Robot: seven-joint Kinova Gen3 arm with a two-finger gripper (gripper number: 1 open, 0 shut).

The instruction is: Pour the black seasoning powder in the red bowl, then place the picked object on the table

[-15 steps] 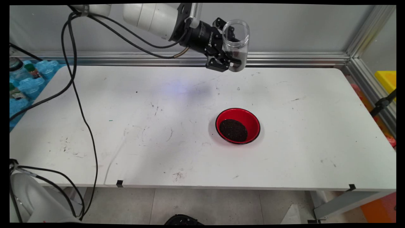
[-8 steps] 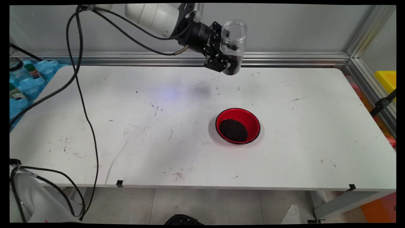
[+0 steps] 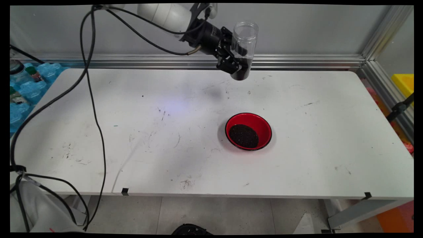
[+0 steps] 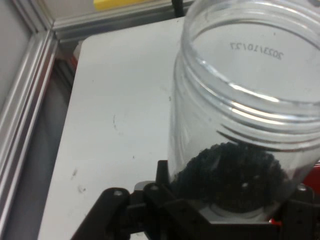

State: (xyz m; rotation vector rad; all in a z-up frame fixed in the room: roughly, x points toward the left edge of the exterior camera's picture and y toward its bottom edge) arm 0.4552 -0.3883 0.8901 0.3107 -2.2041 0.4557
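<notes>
gripper: the black gripper (image 3: 238,59) is clamped on the lower half of a clear plastic jar (image 3: 244,46), held high over the far edge of the bench (image 3: 132,132), in front of the aluminium rail along the wall.

jar: nearly upright, mouth up and uncapped; the hand view shows the threaded neck of the jar (image 4: 245,115) wide open.

jar contents: a good heap of dark grains (image 4: 230,175) sits in the bottom; the upper part is clear and empty.

bowl: a red bowl (image 3: 261,127) stands on the bench right of centre, well apart from the gripper and nearer the camera; nothing touches it.

bowl contents: a flat mound of dark granules (image 3: 244,136) covers the left part of its floor, matching the stuff in the jar.

progress, as a judgement: a good share of the dark material lies in the bowl and a good amount is still in the jar, which is level and not pouring now. No spill shows around the bowl.

surroundings: black cables (image 3: 89,82) hang over the left of the bench.
</notes>
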